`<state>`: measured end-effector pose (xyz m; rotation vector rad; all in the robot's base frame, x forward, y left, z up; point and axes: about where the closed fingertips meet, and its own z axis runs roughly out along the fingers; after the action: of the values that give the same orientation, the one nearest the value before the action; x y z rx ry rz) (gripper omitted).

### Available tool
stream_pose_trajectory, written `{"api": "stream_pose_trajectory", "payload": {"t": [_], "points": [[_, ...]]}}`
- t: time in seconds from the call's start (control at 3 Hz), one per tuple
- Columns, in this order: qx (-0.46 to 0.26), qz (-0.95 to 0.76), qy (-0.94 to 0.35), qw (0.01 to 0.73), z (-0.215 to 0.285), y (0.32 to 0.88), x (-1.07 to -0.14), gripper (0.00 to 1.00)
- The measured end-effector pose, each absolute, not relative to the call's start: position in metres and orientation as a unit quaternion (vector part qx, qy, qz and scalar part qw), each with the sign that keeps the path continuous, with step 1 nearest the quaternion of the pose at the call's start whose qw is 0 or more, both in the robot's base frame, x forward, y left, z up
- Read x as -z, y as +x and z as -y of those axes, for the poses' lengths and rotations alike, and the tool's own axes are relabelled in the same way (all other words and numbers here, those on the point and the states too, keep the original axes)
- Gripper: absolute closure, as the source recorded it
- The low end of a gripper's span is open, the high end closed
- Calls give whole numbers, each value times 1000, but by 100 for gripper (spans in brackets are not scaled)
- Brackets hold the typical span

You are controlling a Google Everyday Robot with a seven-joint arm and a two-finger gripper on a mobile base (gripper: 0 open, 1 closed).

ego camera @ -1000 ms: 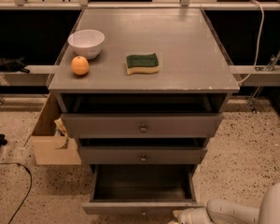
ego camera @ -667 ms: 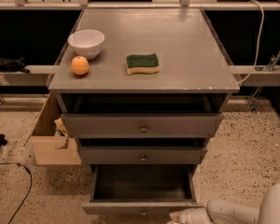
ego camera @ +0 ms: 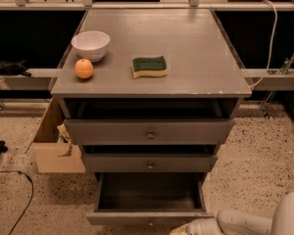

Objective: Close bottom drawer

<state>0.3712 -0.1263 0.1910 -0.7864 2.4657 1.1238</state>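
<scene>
Little has changed since the earlier frames: the bottom drawer (ego camera: 137,217) sits pulled out just as far beneath the middle drawer (ego camera: 117,163), and the gripper (ego camera: 183,228) hangs just off the right end of its front panel, at the view's lower edge; whether it is spread or closed cannot be told. The drawer's interior looks empty, so it should be light, stiff and free-running. No grasp seems needed: a flat push near the panel's centre should avoid skewing it.
</scene>
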Motion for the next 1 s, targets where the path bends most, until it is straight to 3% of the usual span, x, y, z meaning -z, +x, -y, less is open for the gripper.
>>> {"api": "stream_pose_trajectory", "payload": {"t": [0.33, 1.0], "points": [[-391, -862, -269, 178, 126, 380, -187, 96], [-374, -859, -229, 264, 128, 388, -186, 100]]}}
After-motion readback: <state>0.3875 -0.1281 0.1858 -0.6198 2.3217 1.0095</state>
